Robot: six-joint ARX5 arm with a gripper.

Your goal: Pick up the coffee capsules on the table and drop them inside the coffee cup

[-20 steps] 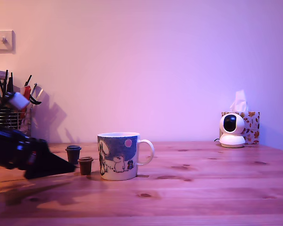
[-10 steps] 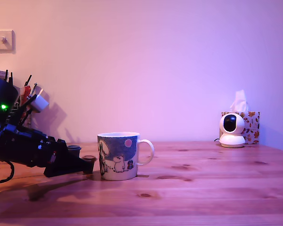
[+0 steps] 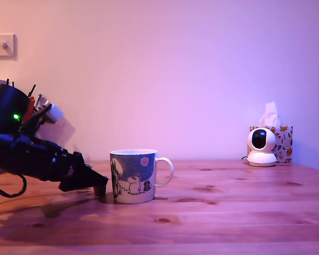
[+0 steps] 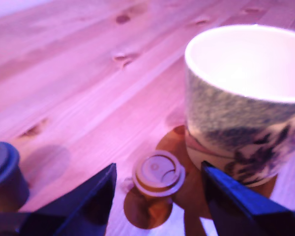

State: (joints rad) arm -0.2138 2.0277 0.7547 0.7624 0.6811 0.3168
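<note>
My open end effector (image 4: 157, 184) straddles the brown capsule (image 4: 158, 173) beside the cup (image 4: 246, 123); both capsules sit on the worktop (image 4: 88, 73), none dropped in.

A small white security camera (image 3: 261, 147) with a round head and a dark face sits on its base at the far edge of the tabletop, toward the exterior view's right. Just behind it, partly hidden, stands a tissue box (image 3: 283, 142) patterned with leaves, a white tissue (image 3: 269, 114) poking up from its top. A pale wall (image 3: 175, 69) fills the background. High on the exterior view's left a light switch plate (image 3: 1, 46) is fixed to it. Below that, dark pens (image 3: 34, 98) stick up, their holder mostly hidden
</note>
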